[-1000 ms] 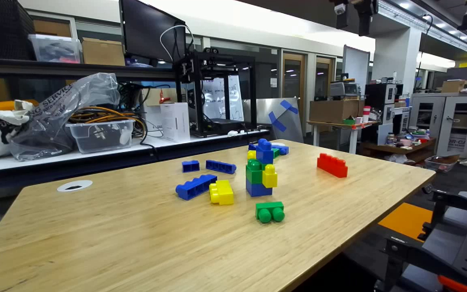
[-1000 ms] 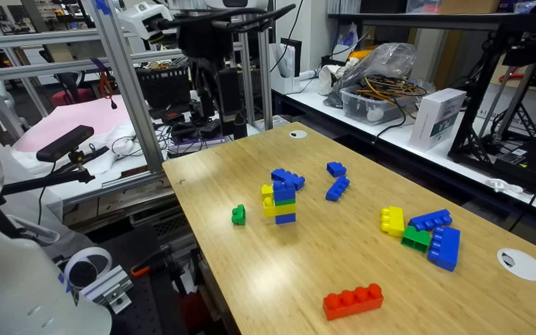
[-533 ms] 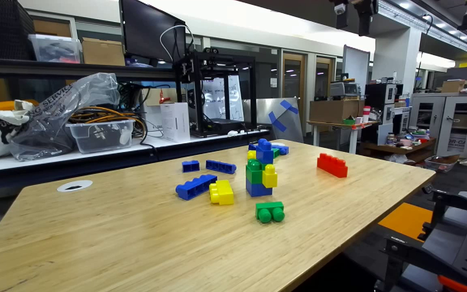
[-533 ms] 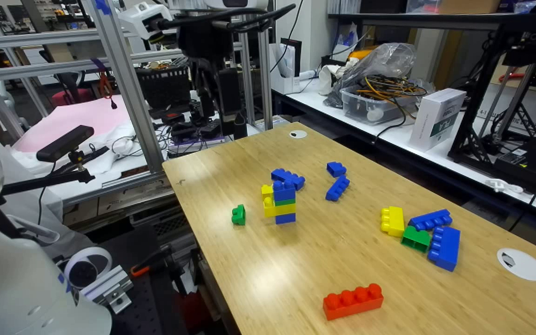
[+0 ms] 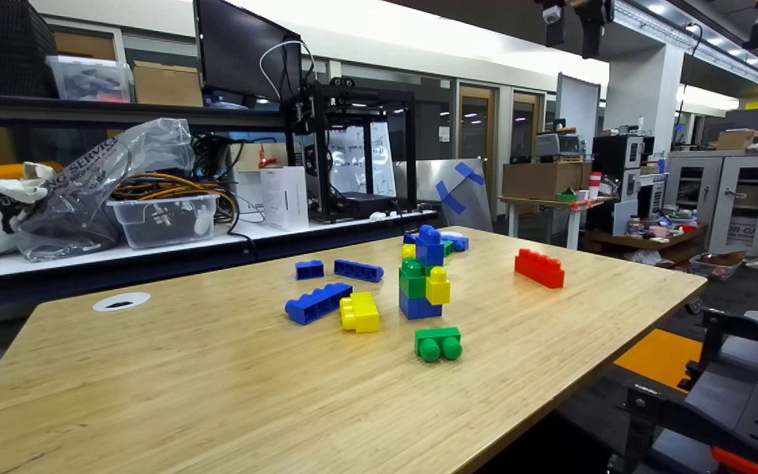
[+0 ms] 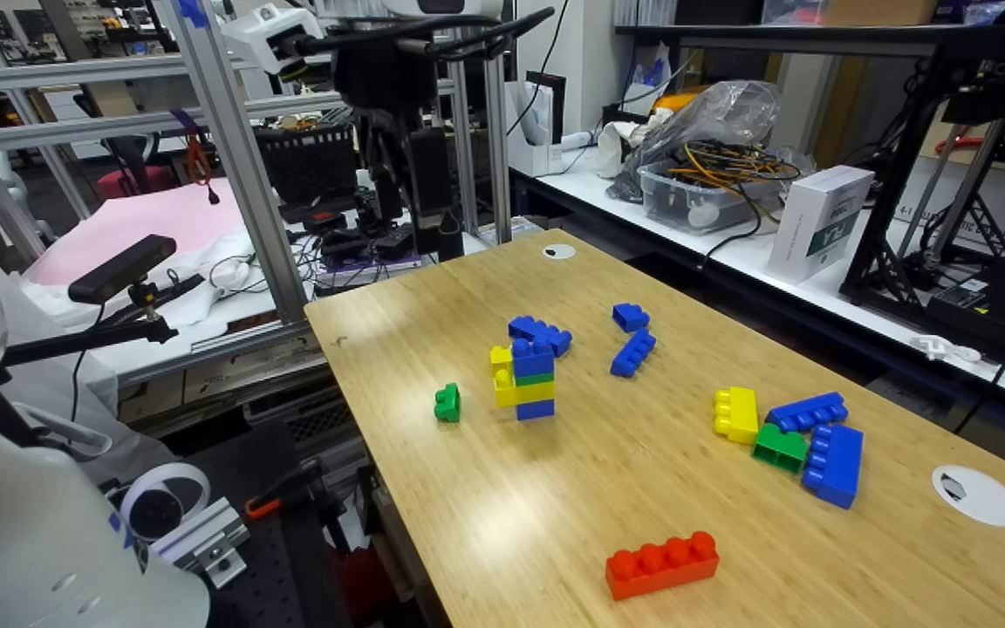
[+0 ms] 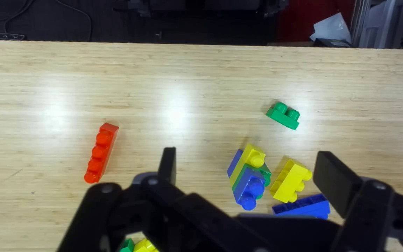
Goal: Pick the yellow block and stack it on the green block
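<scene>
Tower point(image 7: 248, 180) on table point(image 7: 201, 77), 3 blocks point(image 7: 289, 182) to its right, wrist view

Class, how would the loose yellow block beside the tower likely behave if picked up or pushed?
The yellow block is probably light: the wrist view shows its hollow underside. Its straight, crisp edges suggest stiff plastic. Lying flat on its side, it would likely slide rather than roll.

The desk point(image 5: 221, 395) is pale honey wood, streaked with browner grain, and the claw point(image 7: 250, 168) looks mostly black to me. I see a plain red block point(image 6: 662, 569), a yellow block point(image 7: 290, 182) and a green block point(image 7: 282, 117), while the tower point(image 6: 535, 392) mixes blue, green and yellow. The arm point(image 6: 40, 488) is mainly white.
</scene>
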Robot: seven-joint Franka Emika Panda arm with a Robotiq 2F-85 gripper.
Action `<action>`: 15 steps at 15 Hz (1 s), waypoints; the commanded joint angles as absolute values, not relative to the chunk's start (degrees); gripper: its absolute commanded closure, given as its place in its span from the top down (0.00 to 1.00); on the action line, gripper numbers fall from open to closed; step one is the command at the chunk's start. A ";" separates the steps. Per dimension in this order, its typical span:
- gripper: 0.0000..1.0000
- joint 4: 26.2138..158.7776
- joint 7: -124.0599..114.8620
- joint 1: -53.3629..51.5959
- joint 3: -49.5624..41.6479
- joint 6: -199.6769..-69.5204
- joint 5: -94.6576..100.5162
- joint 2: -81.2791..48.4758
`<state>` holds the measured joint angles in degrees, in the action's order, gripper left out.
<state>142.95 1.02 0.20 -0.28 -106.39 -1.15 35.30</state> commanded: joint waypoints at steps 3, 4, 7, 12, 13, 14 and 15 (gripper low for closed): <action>1.00 142.83 0.99 0.12 -0.36 -106.25 -1.09 35.27; 1.00 142.54 1.03 0.19 -0.21 -106.56 -0.65 35.03; 1.00 141.52 1.29 -0.29 0.18 -107.78 -0.80 33.84; 1.00 138.07 -3.63 -1.67 2.92 -116.24 -2.51 26.89; 1.00 136.82 -4.99 -2.00 3.57 -118.00 -2.61 24.22; 1.00 135.35 -6.68 -2.22 4.28 -120.14 -2.68 21.03; 1.00 133.81 -8.02 -2.46 4.83 -121.89 -2.68 17.89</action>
